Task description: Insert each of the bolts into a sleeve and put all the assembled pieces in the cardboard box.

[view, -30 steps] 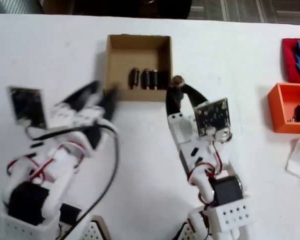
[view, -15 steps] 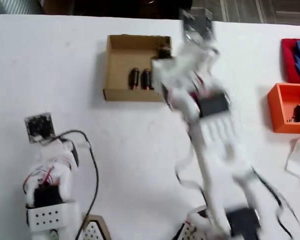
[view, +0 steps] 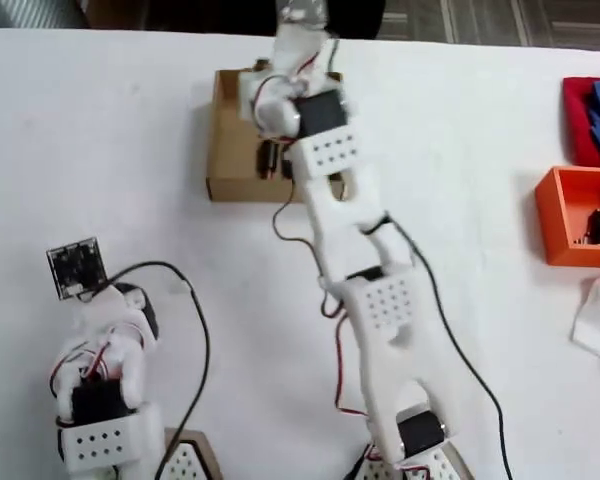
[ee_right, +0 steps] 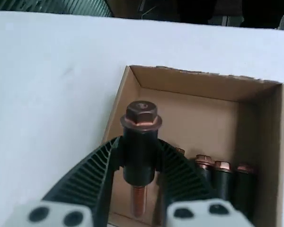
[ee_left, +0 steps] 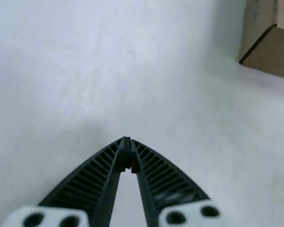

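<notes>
Right fingers grasp one sleeved bolt over cardboard box; four pieces inside; left fingers clenched

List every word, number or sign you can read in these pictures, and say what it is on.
None can be read.
Cardboard box: plain, no print.
Sleeved bolt: any head stamp too blurred to read.
Circuit board: markings too small to read.
</notes>
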Action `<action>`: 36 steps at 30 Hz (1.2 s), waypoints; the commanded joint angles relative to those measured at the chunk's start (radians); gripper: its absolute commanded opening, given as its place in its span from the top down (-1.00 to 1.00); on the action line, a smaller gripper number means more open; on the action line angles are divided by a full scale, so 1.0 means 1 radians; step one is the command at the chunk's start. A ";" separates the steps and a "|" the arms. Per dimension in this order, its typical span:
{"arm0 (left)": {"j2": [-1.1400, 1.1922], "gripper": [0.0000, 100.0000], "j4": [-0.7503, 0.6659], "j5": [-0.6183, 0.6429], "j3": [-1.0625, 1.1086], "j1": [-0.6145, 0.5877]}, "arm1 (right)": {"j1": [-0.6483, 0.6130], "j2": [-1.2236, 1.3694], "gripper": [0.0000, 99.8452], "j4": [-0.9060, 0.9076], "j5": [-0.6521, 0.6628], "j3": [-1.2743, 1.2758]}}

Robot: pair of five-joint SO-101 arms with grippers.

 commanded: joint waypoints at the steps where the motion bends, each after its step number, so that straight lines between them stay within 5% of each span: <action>1: -0.009 0.95 0.003 0.005 0.027 -0.008 | -0.018 0.048 0.96 -0.094 -0.003 -0.092; 11: -0.009 0.95 0.003 0.005 0.027 -0.008 | -0.016 0.133 0.96 -0.228 -0.002 0.037; 36: -0.009 0.95 0.002 0.008 0.027 -0.008 | -0.024 0.220 0.96 -0.229 -0.044 0.077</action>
